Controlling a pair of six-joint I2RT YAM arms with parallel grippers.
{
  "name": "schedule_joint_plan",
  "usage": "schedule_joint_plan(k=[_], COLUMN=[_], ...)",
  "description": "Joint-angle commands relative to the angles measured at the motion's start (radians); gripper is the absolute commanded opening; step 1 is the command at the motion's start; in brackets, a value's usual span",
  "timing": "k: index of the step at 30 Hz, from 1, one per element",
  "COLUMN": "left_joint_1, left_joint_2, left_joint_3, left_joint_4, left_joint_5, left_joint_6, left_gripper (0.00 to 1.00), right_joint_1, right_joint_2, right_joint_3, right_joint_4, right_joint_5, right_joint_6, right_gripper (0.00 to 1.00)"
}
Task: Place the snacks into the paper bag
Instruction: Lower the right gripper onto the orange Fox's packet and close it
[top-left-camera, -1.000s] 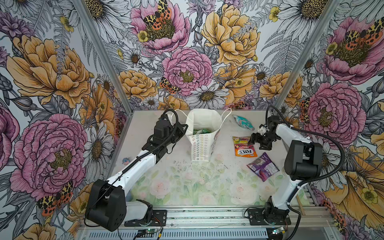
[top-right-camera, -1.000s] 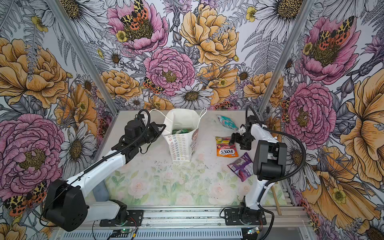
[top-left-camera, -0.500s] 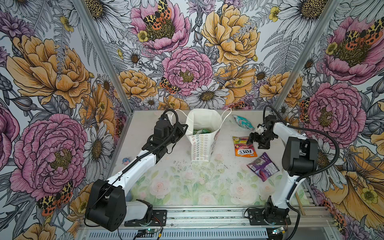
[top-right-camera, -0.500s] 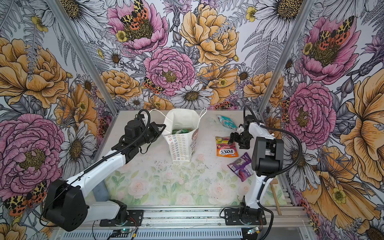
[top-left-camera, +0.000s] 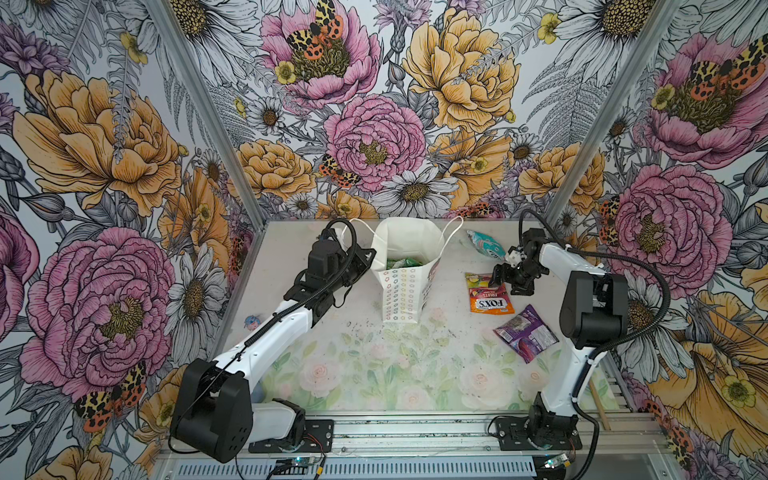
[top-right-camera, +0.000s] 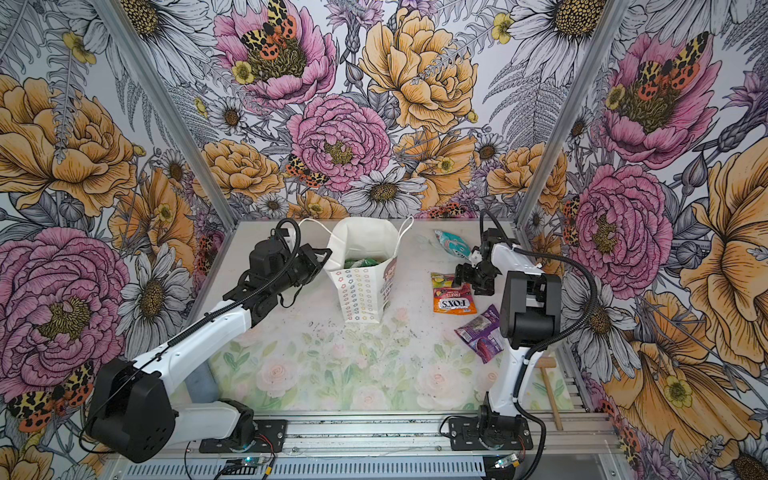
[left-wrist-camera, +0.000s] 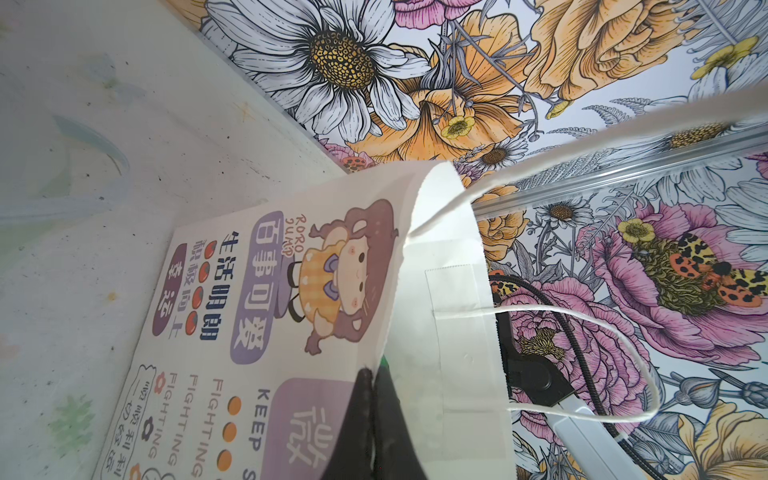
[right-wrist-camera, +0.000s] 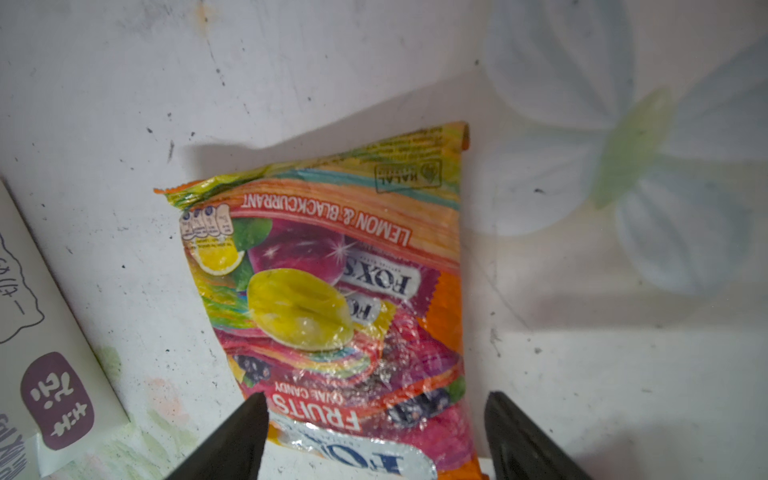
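Pinching the near rim of the paper bag (left-wrist-camera: 453, 332), my left tool (left-wrist-camera: 371, 376) has its jaws together on the paper's edge, seemingly one inside the mouth and one outside. I judge the grip is there so the tall, light bag stands upright with its mouth spread, and does not tip or slide when something drops in. A green packet (top-left-camera: 401, 262) already lies inside, just past that tool's tip.

My right tool (right-wrist-camera: 374, 399) hangs with its jaws well apart and nothing between them. It points down at the orange packet (right-wrist-camera: 332, 291), which lies flat on the surface (top-left-camera: 374, 365) directly beneath, with one jaw to each side of its nearer end. The wide stance suits a flat, crinkly pouch: the jaws can come down astride it and gather the film as they close.

From this tool the bag stands off to one side, near the orange packet but apart from it. The teal packet (top-left-camera: 484, 248) lies beyond the tool toward the back wall, and the purple packet (top-left-camera: 525, 334) lies back toward its arm's base. Three packets are outside the bag, and the orange one looks like the next pick.
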Motion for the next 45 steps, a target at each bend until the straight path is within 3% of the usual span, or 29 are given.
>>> schedule_joint_plan(k=[1, 30, 45], left_joint_1=[0.008, 0.008, 0.01], left_joint_2=[-0.004, 0.003, 0.012], left_joint_3=[-0.007, 0.0, 0.005], left_joint_4=[0.015, 0.011, 0.014], left_joint_5=[-0.014, -0.013, -0.009], left_joint_6=[-0.009, -0.008, -0.009], left_gripper=[0.0, 0.0, 0.0], right_joint_1=[0.009, 0.048, 0.053], right_joint_2=[0.021, 0.081, 0.068], right_joint_3=[0.025, 0.016, -0.007], right_joint_4=[0.012, 0.011, 0.011], right_joint_5=[0.034, 0.089, 0.079], right_joint_6=[-0.025, -0.071, -0.081], right_gripper=[0.84, 0.84, 0.73])
